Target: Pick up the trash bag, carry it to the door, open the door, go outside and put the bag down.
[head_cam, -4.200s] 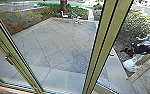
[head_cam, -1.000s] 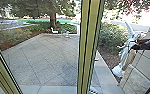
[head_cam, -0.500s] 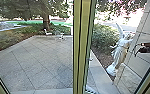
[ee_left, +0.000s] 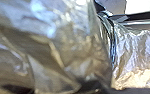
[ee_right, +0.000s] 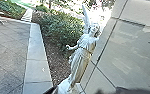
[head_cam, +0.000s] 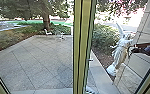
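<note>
At the right of the head view my right gripper (head_cam: 132, 49) is beside the pale wall and just right of the statue. Whether glass lies between them is unclear. A yellow-green door frame (head_cam: 82, 47) stands upright near the middle, with a small dark handle-like piece (head_cam: 90, 60) by its right edge. In the left wrist view the translucent trash bag (ee_left: 66, 47) is very close to the camera, creased and shiny. Its plastic narrows into tight folds on one side and spreads again beyond them.
Beyond the frame lies a paved yard (head_cam: 38, 62) with white chairs (head_cam: 47, 32) at its far edge. A winged white statue (ee_right: 82, 56) stands between a shrub (ee_right: 59, 30) and the tiled wall (ee_right: 131, 47). More frame (head_cam: 148, 77) slants up at the lower right.
The camera has tilted up and turned right since the oldest picture, then steadied. Over the last half second my right gripper has shifted left, nearer the statue in the head view.
</note>
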Motion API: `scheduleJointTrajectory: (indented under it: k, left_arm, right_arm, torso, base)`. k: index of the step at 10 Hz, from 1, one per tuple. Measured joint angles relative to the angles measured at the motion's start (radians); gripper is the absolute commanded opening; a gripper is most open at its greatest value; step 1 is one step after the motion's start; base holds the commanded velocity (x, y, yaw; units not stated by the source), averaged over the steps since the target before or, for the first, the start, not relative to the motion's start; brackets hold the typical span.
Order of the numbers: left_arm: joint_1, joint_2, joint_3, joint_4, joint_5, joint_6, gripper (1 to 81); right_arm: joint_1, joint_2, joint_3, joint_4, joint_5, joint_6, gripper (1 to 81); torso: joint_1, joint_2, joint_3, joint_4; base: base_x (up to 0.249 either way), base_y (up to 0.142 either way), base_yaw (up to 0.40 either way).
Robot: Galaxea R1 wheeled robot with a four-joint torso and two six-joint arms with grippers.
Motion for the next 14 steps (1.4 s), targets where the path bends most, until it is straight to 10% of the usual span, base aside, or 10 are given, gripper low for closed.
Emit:
scheduleJointTrajectory:
  k: [5, 14]
  left_arm:
    - [0.0, 0.0, 0.0, 0.0, 0.0, 0.0, 1.0]
    - [0.0, 0.0, 0.0, 0.0, 0.001, -0.003, 1.0]
  right_arm:
    - [0.001, 0.143, -0.087, -0.016, -0.013, 0.015, 81.1]
    - [-0.014, 0.13, -0.096, -0.016, -0.002, 0.018, 81.1]
  torso:
    - [0.0, 0.0, 0.0, 0.0]
    - [-0.002, 0.0, 0.001, 0.0]
  base:
    - [0.0, 0.0, 0.0]
    - [0.0, 0.0, 0.0]
